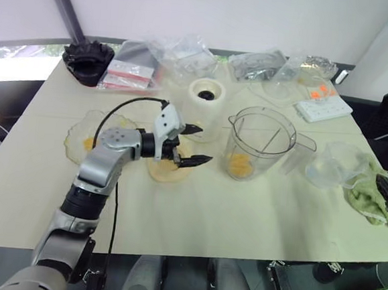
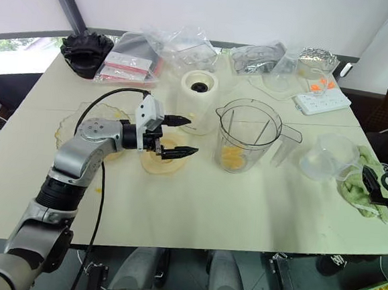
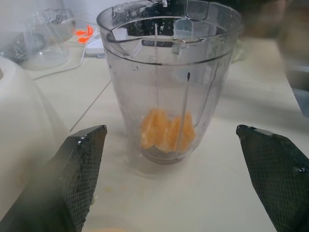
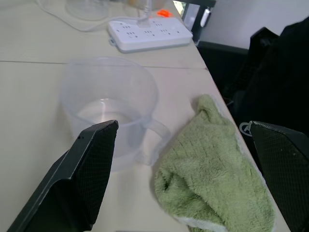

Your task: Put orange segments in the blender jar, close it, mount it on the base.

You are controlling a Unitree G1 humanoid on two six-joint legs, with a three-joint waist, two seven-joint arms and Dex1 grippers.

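My left pincer hung with its fingers wide apart and nothing between them, level and pointed toward the blender jar, high above the flat cream lid lying on the table; I judged it was poised there so the lid could be taken next. The jar stood upright and uncovered, with orange segments already heaped at its bottom, so filling looked done. The base sat just behind the lid, near the jar but apart from it, its black socket bare. My right pincer was spread wide too, empty, over a green cloth beside a clear measuring jug, well clear of the work.
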